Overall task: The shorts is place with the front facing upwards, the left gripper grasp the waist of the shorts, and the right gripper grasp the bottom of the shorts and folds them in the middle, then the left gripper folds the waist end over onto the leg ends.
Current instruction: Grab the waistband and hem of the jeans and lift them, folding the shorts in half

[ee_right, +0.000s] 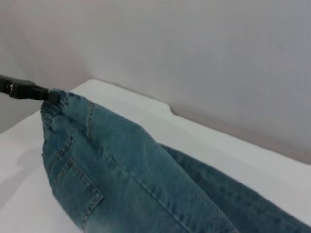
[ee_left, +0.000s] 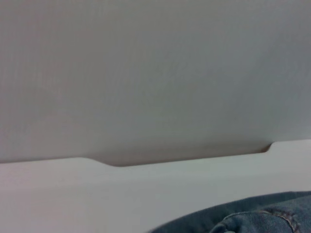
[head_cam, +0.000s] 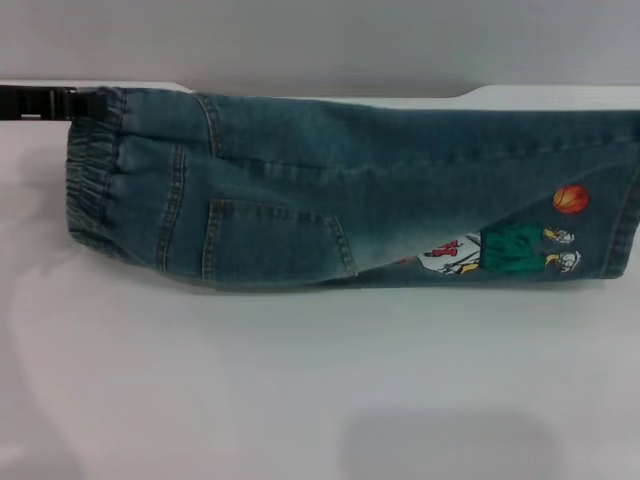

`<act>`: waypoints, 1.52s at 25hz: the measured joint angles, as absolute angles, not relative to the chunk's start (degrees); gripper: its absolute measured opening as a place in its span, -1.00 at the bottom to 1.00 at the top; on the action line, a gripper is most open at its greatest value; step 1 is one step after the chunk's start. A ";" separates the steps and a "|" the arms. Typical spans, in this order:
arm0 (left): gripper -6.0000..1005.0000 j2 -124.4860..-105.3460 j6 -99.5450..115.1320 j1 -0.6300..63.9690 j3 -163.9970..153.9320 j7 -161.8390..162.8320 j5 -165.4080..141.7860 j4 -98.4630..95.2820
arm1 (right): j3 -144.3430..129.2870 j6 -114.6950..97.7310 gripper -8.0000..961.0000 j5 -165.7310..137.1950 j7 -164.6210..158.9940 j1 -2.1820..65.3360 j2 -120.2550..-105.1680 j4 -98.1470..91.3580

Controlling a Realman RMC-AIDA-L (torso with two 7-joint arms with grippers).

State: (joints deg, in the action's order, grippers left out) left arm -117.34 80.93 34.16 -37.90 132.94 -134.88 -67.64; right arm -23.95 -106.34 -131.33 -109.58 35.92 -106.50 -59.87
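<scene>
Right gripper out of view past right picture edge; left gripper [head_cam: 45, 103] half-cropped.

Left gripper [head_cam: 88, 102] at far left, fingers clamped on waistband corner, raised.

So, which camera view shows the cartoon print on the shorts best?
The head view: the cartoon print lies partly in sight near the leg end of the shorts, below an orange ball. The left wrist view catches only a denim edge, and the right wrist view shows the waist end with a pocket; neither shows the print.
</scene>
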 joint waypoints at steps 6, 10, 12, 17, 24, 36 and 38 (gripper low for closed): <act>-0.79 -117.58 78.75 33.06 -39.02 132.42 -132.08 -67.15 | -24.40 -106.75 -0.95 -129.81 -111.32 35.69 -106.55 -61.61; -0.79 -117.66 78.19 32.46 -40.11 132.40 -131.22 -67.12 | -24.46 -106.60 -0.95 -129.80 -111.77 35.68 -106.63 -61.80; -0.79 -117.67 77.93 32.30 -40.20 132.36 -130.59 -67.12 | -24.26 -106.40 -0.95 -129.79 -111.81 35.68 -106.60 -61.91; -0.78 -117.77 76.39 32.20 -40.78 131.53 -128.56 -66.88 | -24.56 -103.56 -0.95 -129.76 -111.61 35.74 -107.38 -61.47; -0.78 -117.85 72.20 31.59 -45.30 131.07 -125.36 -65.91 | -25.64 -97.64 -0.95 -129.81 -110.50 35.37 -110.12 -61.12; -0.77 -118.11 66.87 30.73 -52.74 132.06 -124.57 -65.66 | -29.94 -86.44 -0.95 -130.08 -109.81 34.13 -113.86 -59.90; -0.76 -118.11 65.78 30.55 -54.25 132.31 -124.51 -65.65 | -30.24 -85.85 -0.94 -130.12 -109.80 34.18 -113.90 -59.30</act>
State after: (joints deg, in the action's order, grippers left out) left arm -118.11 65.78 30.55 -54.25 132.31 -124.51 -65.65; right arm -30.24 -85.85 -130.12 -109.80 34.18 -113.90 -59.30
